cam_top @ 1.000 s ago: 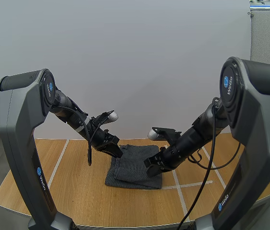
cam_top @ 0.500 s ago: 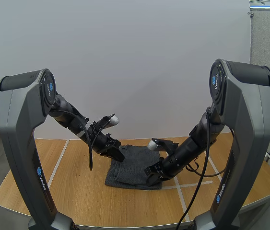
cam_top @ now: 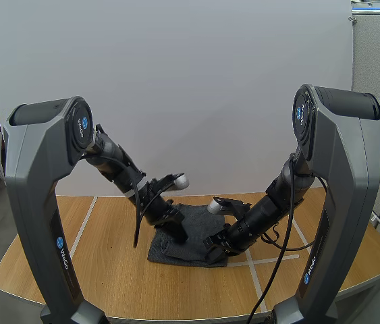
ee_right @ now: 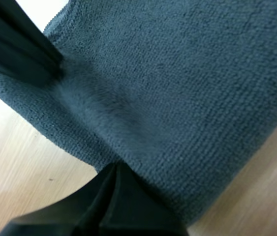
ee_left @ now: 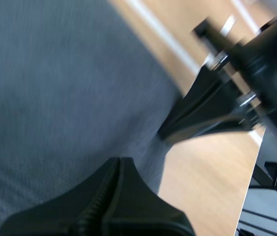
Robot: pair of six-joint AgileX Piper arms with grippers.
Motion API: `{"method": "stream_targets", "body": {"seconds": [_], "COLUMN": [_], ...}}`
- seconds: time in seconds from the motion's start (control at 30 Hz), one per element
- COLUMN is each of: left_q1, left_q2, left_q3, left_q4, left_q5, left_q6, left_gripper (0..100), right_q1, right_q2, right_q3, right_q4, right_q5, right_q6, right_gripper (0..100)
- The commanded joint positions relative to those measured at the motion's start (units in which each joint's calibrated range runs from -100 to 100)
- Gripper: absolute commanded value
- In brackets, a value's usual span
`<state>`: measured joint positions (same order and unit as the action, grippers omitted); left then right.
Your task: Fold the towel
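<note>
A dark grey towel (cam_top: 198,220) lies folded in a thick rectangle on the wooden table (cam_top: 102,270). My left gripper (cam_top: 180,233) is shut, its fingers together as one wedge, with the tip (ee_left: 119,164) down on the towel (ee_left: 54,98) near its middle. My right gripper (cam_top: 214,251) is also shut, its tip (ee_right: 116,169) resting at the front right edge of the towel (ee_right: 187,73). The two tips sit close together on the cloth. From the right wrist, the left gripper (ee_right: 54,66) dents the cloth near a corner. Neither wedge shows cloth between its fingers.
White tape lines (cam_top: 260,260) cross the tabletop to the right of the towel and another runs along the left side (cam_top: 82,229). Bare wood surrounds the towel on all sides. A white wall stands behind the table.
My left gripper moved right and down onto the towel. My right arm lowered its shut tip onto the towel's front right edge. The towel stayed in place.
</note>
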<state>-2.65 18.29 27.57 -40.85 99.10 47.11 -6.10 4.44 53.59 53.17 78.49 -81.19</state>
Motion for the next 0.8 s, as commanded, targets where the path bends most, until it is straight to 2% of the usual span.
{"method": "stream_targets", "body": {"seconds": [0.0,0.23,0.53,0.77], "left_q1": [1.13,1.13,1.13,1.13], "left_q2": [3.4,6.7,7.3,7.3], "left_q3": [2.3,5.6,5.8,5.8], "left_q4": [2.4,2.6,1.3,1.3], "left_q5": [0.9,0.9,0.9,0.9], "left_q6": [-1.4,0.5,0.7,0.6], "left_gripper": [0,0,0,0], "right_q1": [0.1,0.1,0.1,0.1], "right_q2": [-0.1,-1.6,-10.2,-6.4], "right_q3": [0.0,-0.2,-0.9,-0.9], "right_q4": [-0.3,0.8,1.3,-0.5], "right_q5": [0.2,4.0,4.8,-6.1], "right_q6": [-0.8,-0.8,-0.7,-0.8], "right_gripper": [0,0,0,0]}}
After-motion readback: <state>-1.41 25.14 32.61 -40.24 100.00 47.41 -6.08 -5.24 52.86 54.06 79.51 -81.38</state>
